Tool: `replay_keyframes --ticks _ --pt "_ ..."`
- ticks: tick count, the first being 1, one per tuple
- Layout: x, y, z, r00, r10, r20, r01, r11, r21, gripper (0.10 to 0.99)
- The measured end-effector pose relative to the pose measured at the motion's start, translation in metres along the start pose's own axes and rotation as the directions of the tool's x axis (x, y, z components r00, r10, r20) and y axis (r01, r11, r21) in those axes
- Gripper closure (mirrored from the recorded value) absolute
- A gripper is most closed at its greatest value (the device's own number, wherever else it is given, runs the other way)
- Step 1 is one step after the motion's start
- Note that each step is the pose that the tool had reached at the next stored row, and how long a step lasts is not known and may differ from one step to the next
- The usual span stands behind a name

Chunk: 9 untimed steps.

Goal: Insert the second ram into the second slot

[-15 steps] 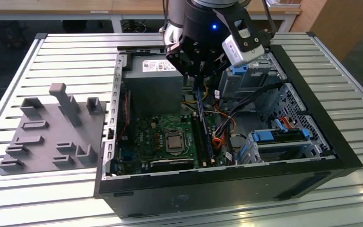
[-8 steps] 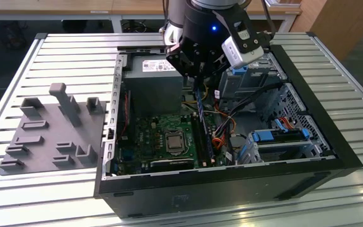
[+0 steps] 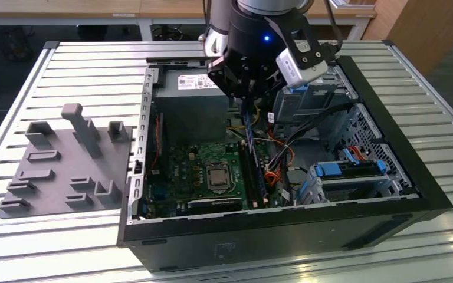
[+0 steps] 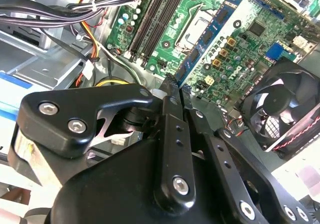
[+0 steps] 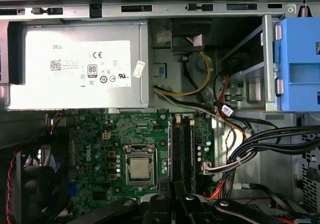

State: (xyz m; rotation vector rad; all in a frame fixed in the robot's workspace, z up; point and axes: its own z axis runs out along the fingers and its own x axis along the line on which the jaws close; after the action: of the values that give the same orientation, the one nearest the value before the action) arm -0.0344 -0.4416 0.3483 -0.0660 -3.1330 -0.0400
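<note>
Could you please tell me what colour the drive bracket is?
Bright blue; drive bracket clearest in the first wrist view.

Gripper [image 3: 245,98] over open computer case [image 3: 289,230]; clamps second ram [image 3: 247,127] above motherboard [image 3: 183,171]; grey fixture tray [image 3: 53,177] beside case.

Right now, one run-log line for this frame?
gripper: shut on second ram | second ram: held above motherboard, not seated in ram slots | case: open

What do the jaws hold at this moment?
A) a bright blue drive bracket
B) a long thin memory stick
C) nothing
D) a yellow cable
B: in the second wrist view the gripper has its jaws shut on the second ram, a thin blue-green board.
</note>
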Motion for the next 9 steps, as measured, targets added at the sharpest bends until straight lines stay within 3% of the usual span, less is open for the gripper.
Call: replay_keyframes --ticks 9 --pt "-0.0001 -0.0001 0.0055 1.0000 0.000 -0.0001 0.000 1.0000 -0.002 0.949"
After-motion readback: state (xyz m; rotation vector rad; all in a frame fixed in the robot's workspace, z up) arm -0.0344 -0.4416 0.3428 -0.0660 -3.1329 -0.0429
